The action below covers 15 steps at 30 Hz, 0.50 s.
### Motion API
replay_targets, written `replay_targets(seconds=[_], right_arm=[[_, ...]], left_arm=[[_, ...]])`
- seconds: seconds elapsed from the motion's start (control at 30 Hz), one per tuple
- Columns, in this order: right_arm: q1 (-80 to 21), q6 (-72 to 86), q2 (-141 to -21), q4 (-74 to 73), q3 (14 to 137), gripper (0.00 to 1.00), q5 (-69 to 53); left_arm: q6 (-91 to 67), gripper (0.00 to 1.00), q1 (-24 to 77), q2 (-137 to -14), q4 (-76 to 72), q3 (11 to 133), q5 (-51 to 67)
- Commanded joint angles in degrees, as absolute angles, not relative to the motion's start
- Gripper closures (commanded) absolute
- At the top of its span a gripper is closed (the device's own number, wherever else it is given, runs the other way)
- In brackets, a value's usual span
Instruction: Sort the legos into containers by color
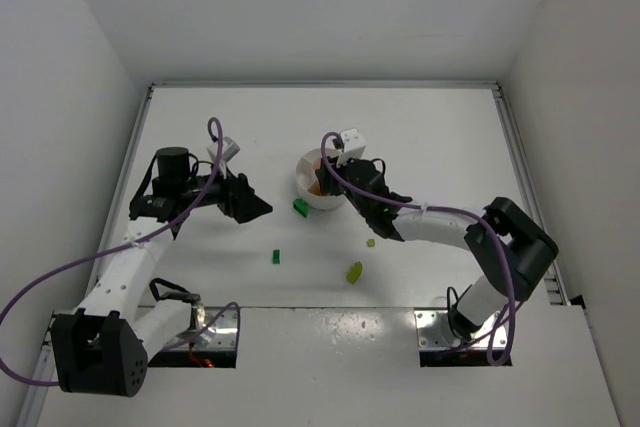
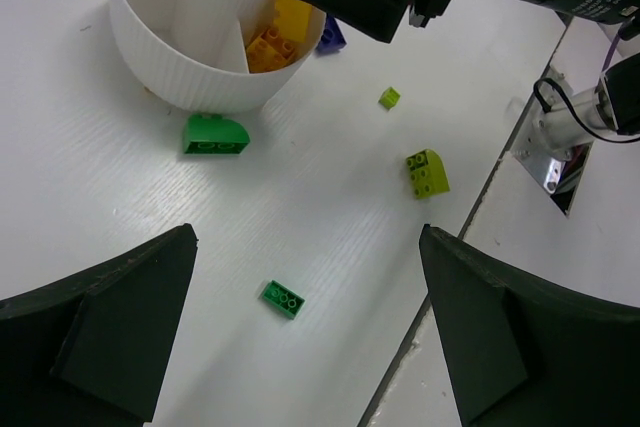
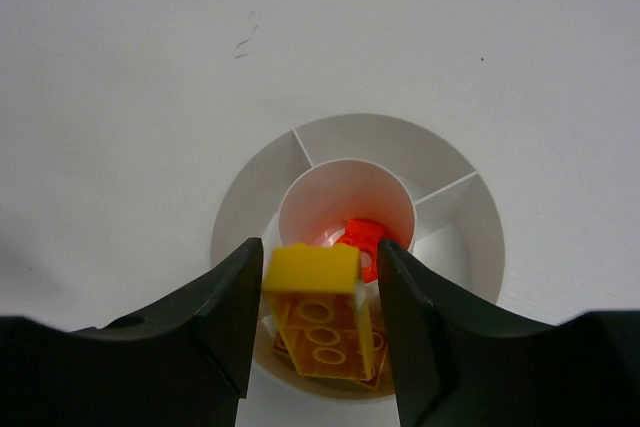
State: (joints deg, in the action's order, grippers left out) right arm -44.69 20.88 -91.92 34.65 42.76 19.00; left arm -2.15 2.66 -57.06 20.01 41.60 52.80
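The round white dish [image 1: 305,193] stands mid-table; it also shows in the right wrist view [image 3: 245,202] and the left wrist view [image 2: 190,67]. My right gripper [image 3: 320,252] hangs over its near wedge. A yellow brick [image 3: 322,322] sits between the jaws with a gap to the right finger, above other yellow bricks [image 2: 270,47]. A red-orange brick [image 3: 365,242] lies in the centre well. My left gripper [image 2: 310,337] is open and empty above a small green brick [image 2: 283,298]. A green sloped brick [image 2: 215,134] touches the dish wall.
A lime brick [image 2: 427,172], a tiny lime bit [image 2: 389,97] and a dark purple brick [image 2: 331,35] lie on the table right of the dish. The right arm's base plate [image 2: 560,162] is beyond the table seam. White walls enclose the table.
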Motion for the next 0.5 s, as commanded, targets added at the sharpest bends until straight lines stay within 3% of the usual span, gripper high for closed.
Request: replay_targets(seconds=[0.0,0.33,0.47], right_arm=[[-44.3,20.57,-91.93,39.02,42.98,0.49,17.5],[-43.77,18.91,-89.57,39.02,42.45,0.44,14.51],[-43.77,15.05,-87.02,36.75,43.06,0.55,12.32]], left_arm=[[-1.67,0.0,1.85,-57.13,18.11,41.57,53.96],[-1.67,0.0,1.85,-57.13,18.11,41.57,53.96],[-1.15,0.0,1.85,-57.13,18.11,41.57,53.35]])
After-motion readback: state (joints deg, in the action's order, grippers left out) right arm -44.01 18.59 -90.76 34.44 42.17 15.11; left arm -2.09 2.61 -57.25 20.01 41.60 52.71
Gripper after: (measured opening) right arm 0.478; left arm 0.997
